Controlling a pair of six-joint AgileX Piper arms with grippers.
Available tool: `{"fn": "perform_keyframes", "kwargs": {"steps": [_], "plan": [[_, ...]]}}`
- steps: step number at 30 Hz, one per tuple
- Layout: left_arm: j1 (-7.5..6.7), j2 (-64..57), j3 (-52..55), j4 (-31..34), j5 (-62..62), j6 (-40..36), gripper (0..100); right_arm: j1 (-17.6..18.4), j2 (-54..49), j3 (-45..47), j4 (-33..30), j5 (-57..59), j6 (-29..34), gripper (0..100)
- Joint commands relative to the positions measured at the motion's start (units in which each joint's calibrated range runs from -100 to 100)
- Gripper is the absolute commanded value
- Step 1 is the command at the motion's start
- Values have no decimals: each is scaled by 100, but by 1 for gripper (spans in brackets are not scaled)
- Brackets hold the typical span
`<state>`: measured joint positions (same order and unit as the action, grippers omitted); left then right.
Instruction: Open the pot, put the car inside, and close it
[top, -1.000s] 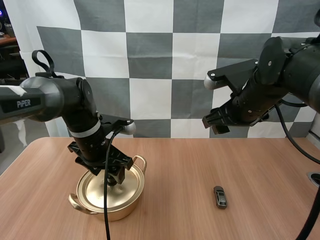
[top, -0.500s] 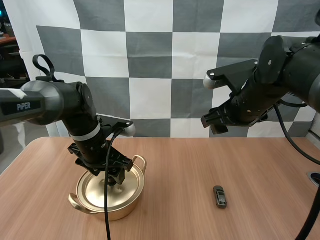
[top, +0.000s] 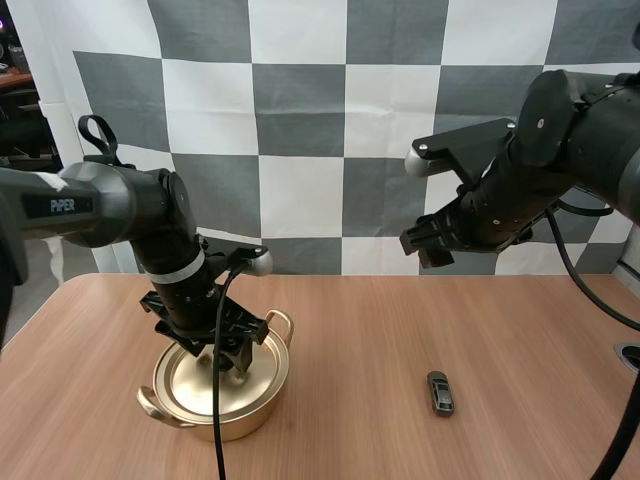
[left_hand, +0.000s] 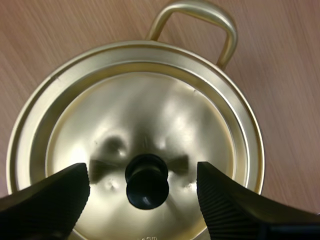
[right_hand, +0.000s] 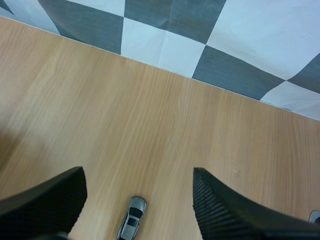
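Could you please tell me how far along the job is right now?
Nothing is finished: the lid sits on the pot. In hand: the left gripper is open around the lid's knob. Remaining: lift the lid, put the car, lying below the open right gripper, inside, then close.

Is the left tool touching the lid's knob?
Apart. The left wrist view shows the left tool open, a finger on each side of the knob, with bare lid visible in both gaps.

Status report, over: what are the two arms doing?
Left gripper open, straddling black knob of gold pot lid. Right gripper open, above small grey toy car. Lid on; nothing blocking.
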<state>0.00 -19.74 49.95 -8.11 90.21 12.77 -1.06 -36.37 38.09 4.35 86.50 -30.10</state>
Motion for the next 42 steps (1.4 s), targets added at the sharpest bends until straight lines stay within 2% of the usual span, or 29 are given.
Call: {"fn": "perform_keyframes", "kwargs": {"steps": [1,2,3,5,6,8,12,16,21,30,34,42], "plan": [[0,-3,6,-19,-5,-2,100,-5,0,0,15,2,-8,100],[0,-3,6,-19,-5,-2,100,-5,0,0,15,2,-8,100],[0,-3,6,-19,-5,-2,93,-5,0,0,13,2,-18,100],[0,-3,-10,-19,13,-2,72,-5,0,0,13,2,-33,100],[0,-3,-10,-19,13,-2,68,-5,0,0,13,2,-33,100],[0,-3,-10,-19,33,39,46,-5,0,0,13,2,-33,100],[0,-3,-10,-19,33,39,26,-5,0,0,3,2,-31,100],[0,-3,-10,-19,33,39,0,-5,0,0,3,2,-31,100],[0,-19,-205,-19,280,60,0,-5,0,0,-47,2,-38,100],[0,-750,-1377,-19,979,49,0,-5,34,15,-159,355,-17,100],[0,-1138,-2077,-19,979,73,0,-5,328,15,-159,841,16,100],[0,-1596,-3288,-19,840,152,0,-5,1053,15,-27,794,224,100]]}}
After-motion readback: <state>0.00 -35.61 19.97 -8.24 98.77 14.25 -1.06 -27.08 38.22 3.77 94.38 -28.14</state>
